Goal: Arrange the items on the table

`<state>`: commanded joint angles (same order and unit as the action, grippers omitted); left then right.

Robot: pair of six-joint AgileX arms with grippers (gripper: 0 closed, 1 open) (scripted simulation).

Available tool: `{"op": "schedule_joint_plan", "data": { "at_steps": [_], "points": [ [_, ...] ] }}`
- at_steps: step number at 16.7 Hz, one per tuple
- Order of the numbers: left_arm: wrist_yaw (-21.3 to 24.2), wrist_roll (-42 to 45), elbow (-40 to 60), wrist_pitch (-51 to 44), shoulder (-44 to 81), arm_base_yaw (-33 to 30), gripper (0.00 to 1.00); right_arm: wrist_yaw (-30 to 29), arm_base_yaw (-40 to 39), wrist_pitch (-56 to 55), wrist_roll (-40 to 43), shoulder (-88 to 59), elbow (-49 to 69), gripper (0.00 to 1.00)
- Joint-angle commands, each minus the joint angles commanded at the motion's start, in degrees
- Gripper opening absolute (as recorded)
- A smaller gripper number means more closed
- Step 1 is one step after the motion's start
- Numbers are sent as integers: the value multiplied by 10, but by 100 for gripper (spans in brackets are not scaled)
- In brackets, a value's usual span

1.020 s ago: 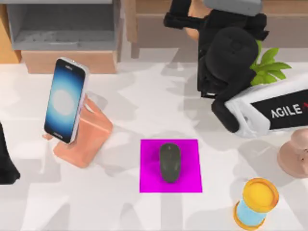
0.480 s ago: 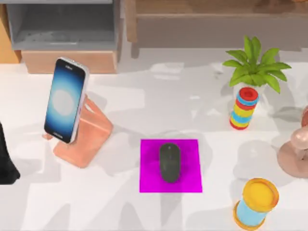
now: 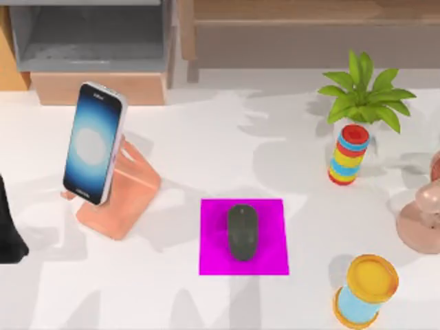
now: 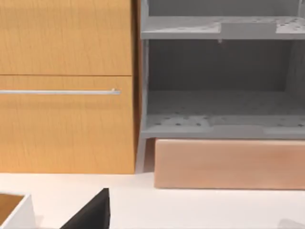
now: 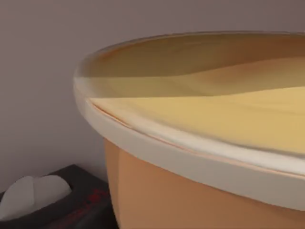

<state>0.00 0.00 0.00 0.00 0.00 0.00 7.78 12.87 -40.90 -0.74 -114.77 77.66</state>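
Note:
A smartphone with a blue-white glowing screen leans upright on a salmon-pink stand at the left of the white table. Near the middle front, a dark grey oval mouse lies on a magenta square pad. The right wrist view looks from very close at the orange cup and its creamy-yellow top. My left arm is parked at the table's left edge. A dark piece of the left gripper juts into the left wrist view.
A potted plant stands back right with a rainbow-striped cylinder in front of it, and a yellow-topped blue spool front right. A pink rounded object sits at the right edge. A wooden cabinet and grey shelves line the back. A dark tissue box lies beside the cup.
My right arm, which hung over the back right of the table one second ago, has left the top view and uncovered the plant. The phone, mouse and spool have not moved.

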Motion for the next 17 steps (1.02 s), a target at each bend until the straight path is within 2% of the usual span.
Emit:
{"op": "schedule_joint_plan", "data": {
  "at_steps": [5, 17],
  "points": [
    [0, 0, 0, 0, 0, 0, 100, 72, 42, 32, 2, -15, 19, 0],
    [0, 0, 0, 0, 0, 0, 100, 74, 42, 32, 2, -12, 19, 0]
  ]
}}
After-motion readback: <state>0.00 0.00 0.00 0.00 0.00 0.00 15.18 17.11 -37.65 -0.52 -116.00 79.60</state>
